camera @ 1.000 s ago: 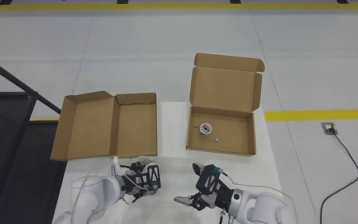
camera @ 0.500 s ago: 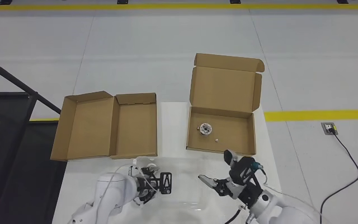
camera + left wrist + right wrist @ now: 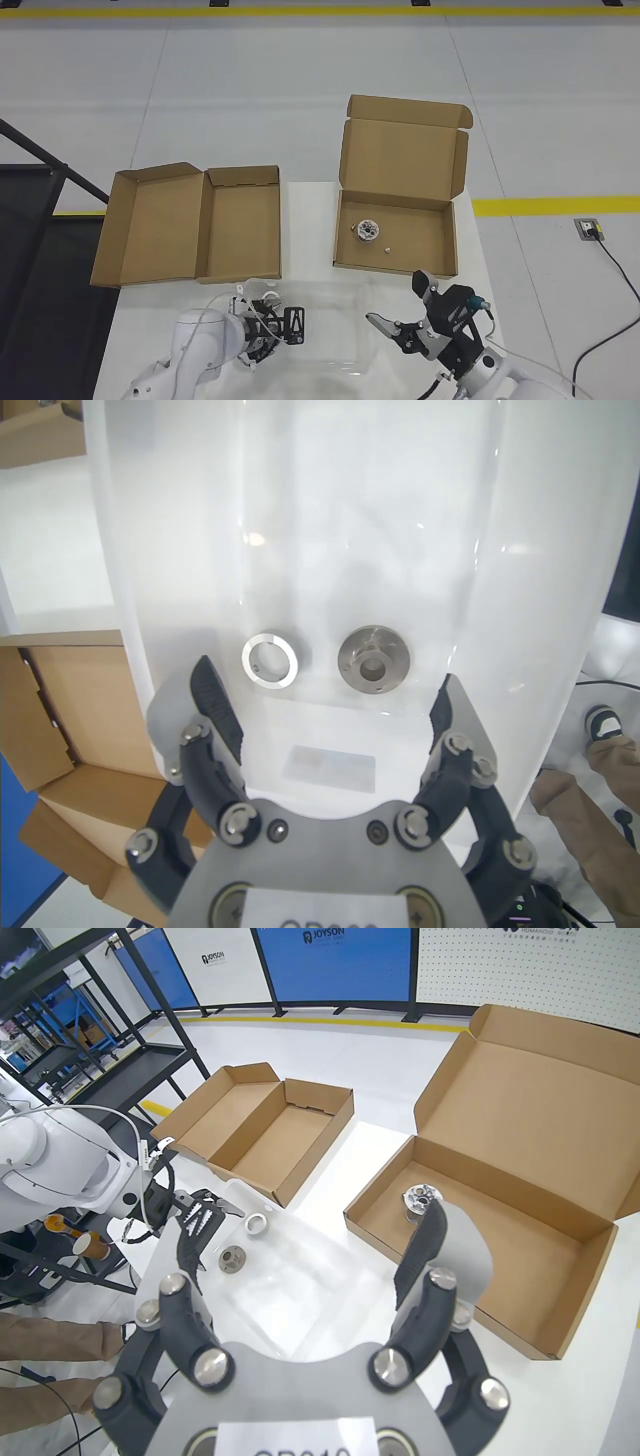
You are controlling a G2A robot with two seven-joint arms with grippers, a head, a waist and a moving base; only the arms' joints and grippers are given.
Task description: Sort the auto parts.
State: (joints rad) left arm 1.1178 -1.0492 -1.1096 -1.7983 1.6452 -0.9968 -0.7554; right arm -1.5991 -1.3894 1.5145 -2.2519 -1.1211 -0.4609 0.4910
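A clear plastic tray (image 3: 525, 550) lies on the white table between my two arms. In it sit a metal ring (image 3: 270, 659) and, beside it, a flanged metal hub (image 3: 374, 665). My left gripper (image 3: 325, 695) is open at the tray's near end, just short of both parts and holding nothing. My right gripper (image 3: 310, 1238) is open and empty above the tray's other side, with the ring (image 3: 257, 1224) and hub (image 3: 231, 1259) beyond it. In the top view the left gripper (image 3: 296, 325) and right gripper (image 3: 390, 335) face each other across the tray (image 3: 330, 300).
An open cardboard box (image 3: 190, 225) stands at the back left with nothing in it. A second open box (image 3: 420, 255) at the back right holds a round metal part (image 3: 368, 229) and a small piece (image 3: 386, 249). A black rack (image 3: 100, 1058) stands off the table's left side.
The right arm has swung rightward, its gripper now nearer the right box. The left gripper has come down at the tray's end.
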